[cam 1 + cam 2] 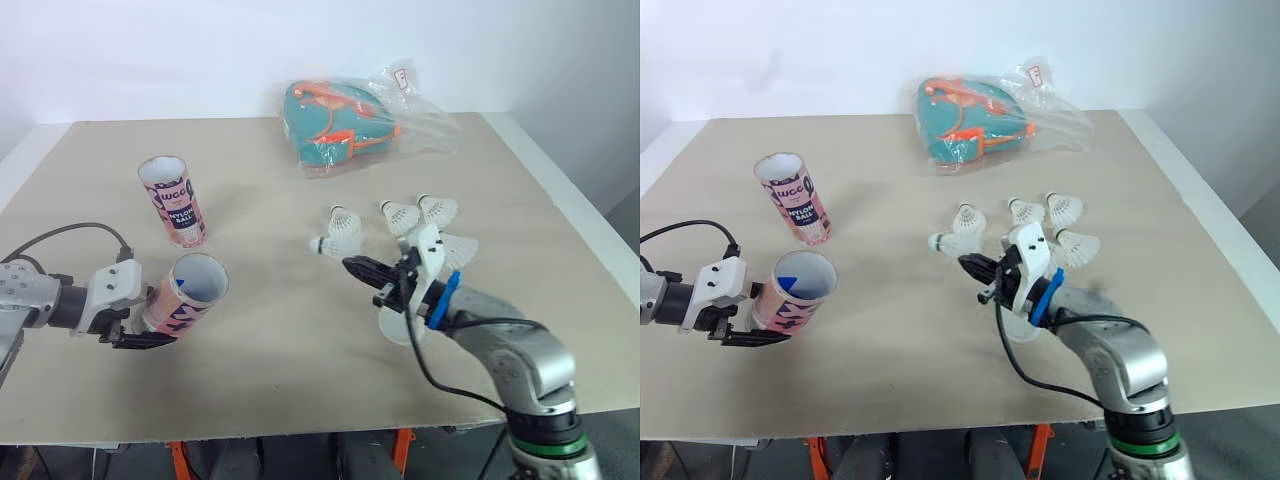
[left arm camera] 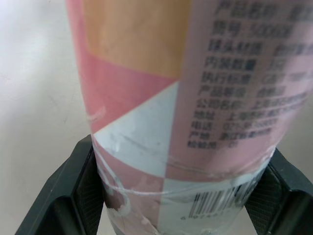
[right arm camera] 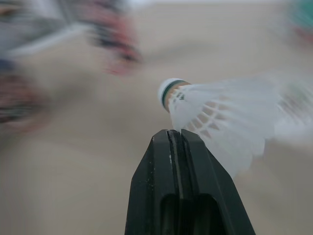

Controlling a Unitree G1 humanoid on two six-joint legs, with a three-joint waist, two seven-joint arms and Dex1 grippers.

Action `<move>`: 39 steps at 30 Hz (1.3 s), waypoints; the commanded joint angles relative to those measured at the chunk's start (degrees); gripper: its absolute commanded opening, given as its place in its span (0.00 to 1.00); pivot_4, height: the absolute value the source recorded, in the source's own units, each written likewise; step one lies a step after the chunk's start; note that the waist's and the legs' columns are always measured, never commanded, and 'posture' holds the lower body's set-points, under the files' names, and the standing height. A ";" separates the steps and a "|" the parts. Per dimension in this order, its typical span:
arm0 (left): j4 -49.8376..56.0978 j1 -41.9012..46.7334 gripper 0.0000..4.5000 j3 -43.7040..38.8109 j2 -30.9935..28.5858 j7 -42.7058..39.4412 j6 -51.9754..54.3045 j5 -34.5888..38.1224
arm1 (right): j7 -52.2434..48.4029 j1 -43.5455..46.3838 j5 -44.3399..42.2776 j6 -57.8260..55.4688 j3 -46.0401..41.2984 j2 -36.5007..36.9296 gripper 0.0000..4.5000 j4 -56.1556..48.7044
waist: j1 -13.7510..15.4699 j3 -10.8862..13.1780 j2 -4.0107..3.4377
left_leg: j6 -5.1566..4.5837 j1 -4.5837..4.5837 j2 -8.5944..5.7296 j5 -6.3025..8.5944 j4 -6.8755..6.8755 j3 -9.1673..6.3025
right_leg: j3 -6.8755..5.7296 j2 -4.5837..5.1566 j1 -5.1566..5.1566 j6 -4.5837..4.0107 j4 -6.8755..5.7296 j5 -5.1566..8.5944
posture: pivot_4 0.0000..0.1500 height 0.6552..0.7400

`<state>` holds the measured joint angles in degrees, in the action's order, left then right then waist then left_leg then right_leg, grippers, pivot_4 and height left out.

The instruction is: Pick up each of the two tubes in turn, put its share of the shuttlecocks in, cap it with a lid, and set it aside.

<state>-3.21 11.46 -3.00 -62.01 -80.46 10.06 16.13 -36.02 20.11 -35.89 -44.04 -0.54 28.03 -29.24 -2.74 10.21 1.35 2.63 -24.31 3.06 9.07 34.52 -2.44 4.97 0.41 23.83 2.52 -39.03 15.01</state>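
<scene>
- Beige table point(image 1: 300, 380) is sitting under a white wall point(image 1: 150, 50).
- Left gripper point(image 1: 150, 325) is clamping a pink tube point(image 1: 190, 292), tilted, with its open mouth facing the right gripper point(image 1: 362, 268).
- Right gripper's fingers are pressing together on a shuttlecock, with others point(image 1: 345, 225) lying just beyond.

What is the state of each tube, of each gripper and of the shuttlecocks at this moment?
Held tube: uncapped, tilted, clamped near its base.
Standing tube: uncapped, upright on the table.
Left gripper: shut on the held tube.
Right gripper: shut; tips holding one shuttlecock.
Shuttlecocks: one held in the right gripper's tips, the others loose on the table, outside both tubes.
Plastic bag: lying on the table's far side.
</scene>
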 commanded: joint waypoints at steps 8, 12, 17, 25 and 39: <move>-2.24 1.19 0.76 5.09 0.98 -2.92 -0.16 -2.62 | -22.37 24.74 6.12 13.41 12.66 3.25 0.03 9.80 | -0.07 -0.05 -0.12 | 0.00 0.18 0.03 0.00 0.02 0.12 | 0.04 0.00 -0.07 -0.16 0.00 0.03 | 1.00 0.99; -2.61 2.80 0.76 5.95 1.62 -3.05 -0.07 -3.01 | -26.64 28.70 13.34 19.97 20.01 1.26 0.03 16.44 | 0.19 -0.09 -0.13 | -0.01 0.13 0.02 0.00 0.01 0.12 | 0.03 -0.01 -0.06 -0.07 0.00 0.05 | 1.00 0.99; -2.52 3.56 0.76 6.26 2.18 -3.09 0.09 -3.15 | -29.75 32.00 16.23 23.57 22.61 -1.92 0.03 21.68 | 0.24 -0.06 -0.17 | -0.01 0.06 -0.03 0.01 0.02 0.14 | 0.07 0.03 -0.05 0.14 0.00 -0.01 | 1.00 0.99; -2.97 4.57 0.76 6.40 3.12 -3.35 0.09 -3.85 | -31.49 36.45 18.83 25.71 23.30 -7.88 0.03 27.83 | 0.27 -0.11 -0.26 | -0.01 0.11 -0.01 0.00 0.10 0.10 | 0.01 0.02 -0.10 -0.04 -0.05 0.00 | 1.00 0.99; -2.02 5.57 0.76 6.49 4.64 -3.53 1.26 -4.60 | -34.87 36.29 6.55 14.20 16.25 -12.08 0.90 27.72 | 0.65 -0.12 -0.27 | -0.02 0.11 -0.01 -0.01 0.18 0.03 | -0.05 0.04 -0.22 -0.04 -0.04 -0.01 | 1.00 0.99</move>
<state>-5.98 17.88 0.22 -58.80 -83.99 10.54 12.21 -71.07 56.09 -26.70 -28.44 18.97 15.86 0.46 -2.09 10.09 1.08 2.61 -24.20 3.05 9.06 34.70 -2.41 4.92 0.45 23.61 2.47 -39.07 15.00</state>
